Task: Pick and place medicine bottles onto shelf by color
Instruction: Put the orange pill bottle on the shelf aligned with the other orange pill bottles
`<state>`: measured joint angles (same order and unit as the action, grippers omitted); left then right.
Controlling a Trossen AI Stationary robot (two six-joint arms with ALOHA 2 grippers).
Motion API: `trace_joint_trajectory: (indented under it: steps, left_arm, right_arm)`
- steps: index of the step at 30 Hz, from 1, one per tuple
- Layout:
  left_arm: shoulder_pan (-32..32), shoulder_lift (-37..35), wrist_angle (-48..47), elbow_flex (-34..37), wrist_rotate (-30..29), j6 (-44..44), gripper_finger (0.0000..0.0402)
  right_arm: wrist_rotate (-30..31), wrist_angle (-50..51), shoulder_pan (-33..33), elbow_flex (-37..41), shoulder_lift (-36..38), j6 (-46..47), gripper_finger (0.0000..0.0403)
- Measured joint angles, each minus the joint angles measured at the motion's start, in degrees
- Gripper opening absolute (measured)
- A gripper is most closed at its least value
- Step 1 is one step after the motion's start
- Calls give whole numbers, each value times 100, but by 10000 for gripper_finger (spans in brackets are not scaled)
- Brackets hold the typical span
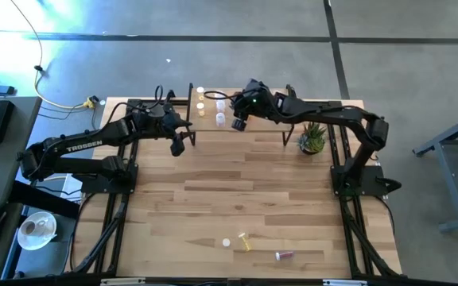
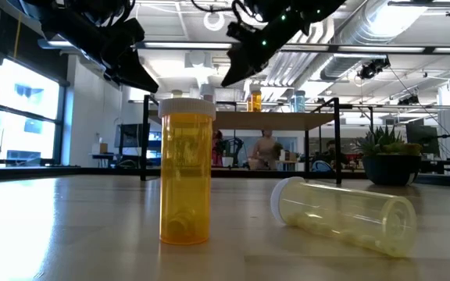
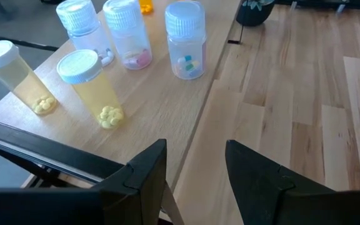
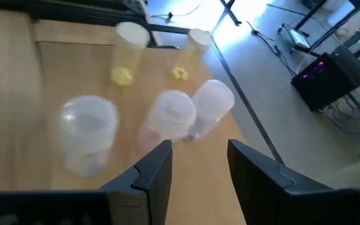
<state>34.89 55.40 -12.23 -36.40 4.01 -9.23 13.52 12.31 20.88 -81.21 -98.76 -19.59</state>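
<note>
Seven pill bottles stand on the small wooden shelf at the tabletop's far edge, with both arms' jaws hovering empty beside them.

On the light wooden shelf (image 3: 161, 106) two yellow pill bottles (image 3: 92, 87) stand near its left end, three clear white-capped bottles (image 3: 184, 39) stand in a row just beyond them, and an orange and a bluish one stand toward the right end. The left gripper (image 3: 195, 172) hangs at the shelf's near edge, jaws parted and holding nothing. The right gripper (image 4: 199, 165) hovers over the clear bottles, jaws likewise spread and empty. Near the tabletop's (image 1: 237, 191) front edge an amber-yellow bottle (image 2: 186, 172) stands upright, a pale yellow bottle (image 2: 342, 215) lies on its side just beside it, and a pinkish-red bottle (image 1: 283, 255) lies further right. A green spiky potted plant (image 1: 312, 138) sits toward the far right corner.
</note>
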Motion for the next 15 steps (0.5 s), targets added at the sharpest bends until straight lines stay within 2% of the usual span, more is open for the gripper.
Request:
trace_joint_trajectory:
  steps: [5, 15]
  left_arm:
    - [0, 0, 0, 0, -18, 1, 154]
    - [0, 0, -101, 0, -39, 0, 154]
  right_arm:
    - [1, 525, -200, -3, 320, 47, 147]
    - [-46, 1711, -829, -4, 721, 789, 147]
